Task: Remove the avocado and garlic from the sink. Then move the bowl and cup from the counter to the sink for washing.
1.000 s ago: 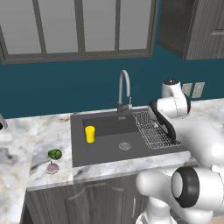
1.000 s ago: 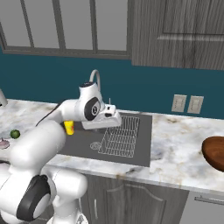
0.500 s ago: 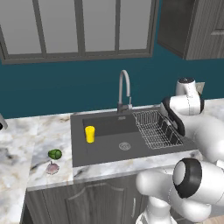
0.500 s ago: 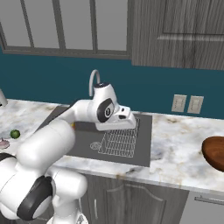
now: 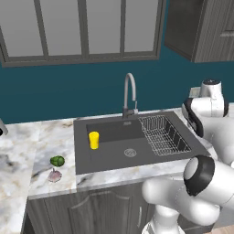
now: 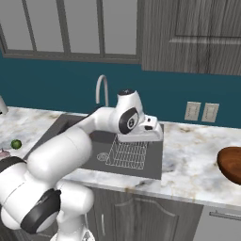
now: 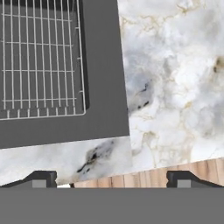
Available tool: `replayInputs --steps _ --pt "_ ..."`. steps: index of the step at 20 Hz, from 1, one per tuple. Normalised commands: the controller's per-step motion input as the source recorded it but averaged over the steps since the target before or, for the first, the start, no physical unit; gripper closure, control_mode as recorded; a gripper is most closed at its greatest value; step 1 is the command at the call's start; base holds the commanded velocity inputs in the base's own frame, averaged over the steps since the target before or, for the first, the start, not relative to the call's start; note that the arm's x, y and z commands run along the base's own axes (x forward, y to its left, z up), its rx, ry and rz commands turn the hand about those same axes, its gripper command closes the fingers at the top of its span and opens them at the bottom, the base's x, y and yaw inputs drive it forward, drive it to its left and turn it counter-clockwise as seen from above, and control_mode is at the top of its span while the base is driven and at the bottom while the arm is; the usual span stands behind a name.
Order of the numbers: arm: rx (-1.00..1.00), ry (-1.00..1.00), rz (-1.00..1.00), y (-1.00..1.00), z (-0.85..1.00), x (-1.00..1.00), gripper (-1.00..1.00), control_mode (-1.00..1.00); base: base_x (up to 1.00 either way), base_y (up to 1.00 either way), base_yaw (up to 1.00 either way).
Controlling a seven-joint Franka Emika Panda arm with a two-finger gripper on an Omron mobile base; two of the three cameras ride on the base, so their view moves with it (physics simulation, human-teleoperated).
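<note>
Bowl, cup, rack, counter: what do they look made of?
Bowl: probably wood, reddish-brown, faint sheen.
Cup: uniform bright yellow, maybe plastic; unclear.
Rack: thin pale crossing wires, likely metal.
Counter: white stone look with grey veins, likely polished marble.

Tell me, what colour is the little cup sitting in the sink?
Bright yellow. The cup shows best in the left base view.

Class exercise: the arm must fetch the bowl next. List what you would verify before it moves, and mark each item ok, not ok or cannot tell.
1. Avocado out of the sink, on the counter: ok.
2. Garlic out, beside the avocado: ok.
3. Cup standing in the sink: ok.
4. Bowl in the sink: not ok, on the right counter.
5. Gripper open and empty: ok.
6. Gripper above the bowl: not ok, it is over the sink's edge.
</note>
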Motion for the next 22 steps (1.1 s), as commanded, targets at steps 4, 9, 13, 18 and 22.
replayInputs --steps 4,9,13,18,22 --pt "0.0 0.0 0.0 -0.54 0.05 -0.05 -1.0 -1.0 0.0 0.0 0.0" --pt "0.0 0.0 0.0 -0.55 0.01 -0.04 -1.0 -1.0 0.0 0.0 0.0" --pt "0.0 0.0 0.0 -0.52 0.0 -0.02 -1.0 -1.0 0.0 0.0 0.0" --pt "0.0 0.0 0.0 -0.49 0.0 0.0 -1.0 -1.0 0.0 0.0 0.0" --pt "0.0 0.0 0.0 -0.47 0.0 0.0 -1.0 -1.0 0.0 0.0 0.0"
